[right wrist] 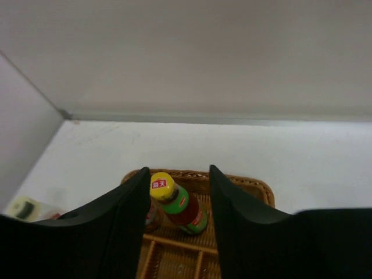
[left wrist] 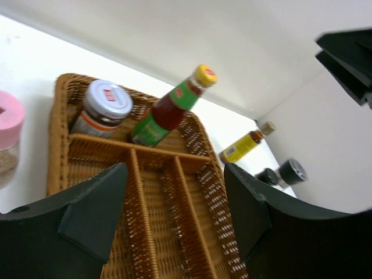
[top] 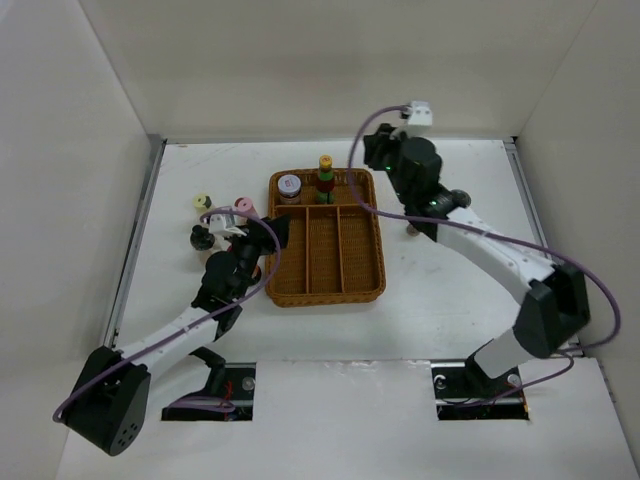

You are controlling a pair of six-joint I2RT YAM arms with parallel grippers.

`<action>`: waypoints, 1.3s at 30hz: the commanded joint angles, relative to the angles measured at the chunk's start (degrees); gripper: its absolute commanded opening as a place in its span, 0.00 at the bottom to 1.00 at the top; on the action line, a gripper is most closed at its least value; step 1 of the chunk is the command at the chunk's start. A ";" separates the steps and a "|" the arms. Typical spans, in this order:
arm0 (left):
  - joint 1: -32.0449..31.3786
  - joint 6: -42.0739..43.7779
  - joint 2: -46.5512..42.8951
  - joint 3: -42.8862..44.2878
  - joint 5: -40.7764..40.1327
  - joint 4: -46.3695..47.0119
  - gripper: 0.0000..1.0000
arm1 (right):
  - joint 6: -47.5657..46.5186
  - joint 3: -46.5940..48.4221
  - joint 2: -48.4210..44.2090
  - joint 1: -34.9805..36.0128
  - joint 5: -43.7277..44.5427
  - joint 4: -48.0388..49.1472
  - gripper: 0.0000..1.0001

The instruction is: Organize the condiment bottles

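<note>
**Two in the tray, the rest loose on either side**

Right pincer (right wrist: 178,173): spread, nothing pinched, hanging just behind and above slim red-sauce bottle with yellow cap and green label (right wrist: 181,208). Bottle upright, long axis vertical, straight ahead and below, framed between the two fingers in the wrist view. Stands in far cross compartment of brown wicker divided tray (top: 378,250). Just beside it, on the left in the top view, squat glass jar with white-and-grey lid (left wrist: 103,110), same compartment.

Left pincer (left wrist: 174,170): spread as well, empty, at tray's left wall, aimed across the three long compartments.

Count.
- In tray: two.
- On white table (top: 440,300) left of tray: three sure. Pink-capped jar (top: 243,207), cream-capped small bottle (top: 203,201), black-capped small bottle (top: 201,236). Perhaps a fourth tucked against left arm; cannot tell.
- Right of tray: one yellow bottle with tan cap (left wrist: 243,146), upright, mostly hidden under right arm from above. Two dark round tops (left wrist: 290,170) near it, too small to call bottles.

Judgement: left cluster nearer left arm, but off to the side of its aim, pink-capped jar closest. Swing away from tray needed first. Yellow bottle nearer right arm, back toward its forearm.
</note>
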 commanded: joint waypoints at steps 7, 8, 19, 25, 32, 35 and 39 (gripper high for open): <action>-9.46 6.64 3.16 5.63 5.18 3.78 0.47 | 14.16 -29.11 -20.76 -15.91 11.54 3.10 0.24; -10.95 7.61 4.47 6.33 5.00 3.87 0.47 | 13.99 -29.82 -20.94 -17.41 13.13 1.09 0.31; -16.42 9.64 13.45 9.59 5.44 4.83 0.57 | 11.27 -25.97 -10.15 -26.13 12.37 -8.77 0.79; -16.15 9.81 13.45 9.33 5.09 4.83 0.58 | 11.53 -24.38 -6.54 -26.39 10.25 -8.69 0.82; -15.80 9.64 13.45 9.24 4.91 4.92 0.58 | 11.18 -22.88 -4.16 -26.13 10.59 -8.69 0.69; -15.45 9.55 13.28 8.89 4.91 5.36 0.58 | 11.18 -23.76 -5.65 -26.13 12.08 -7.73 0.64; -15.01 9.02 12.93 8.80 4.91 5.36 0.58 | 9.34 -24.29 -10.73 -23.85 17.61 -7.20 0.59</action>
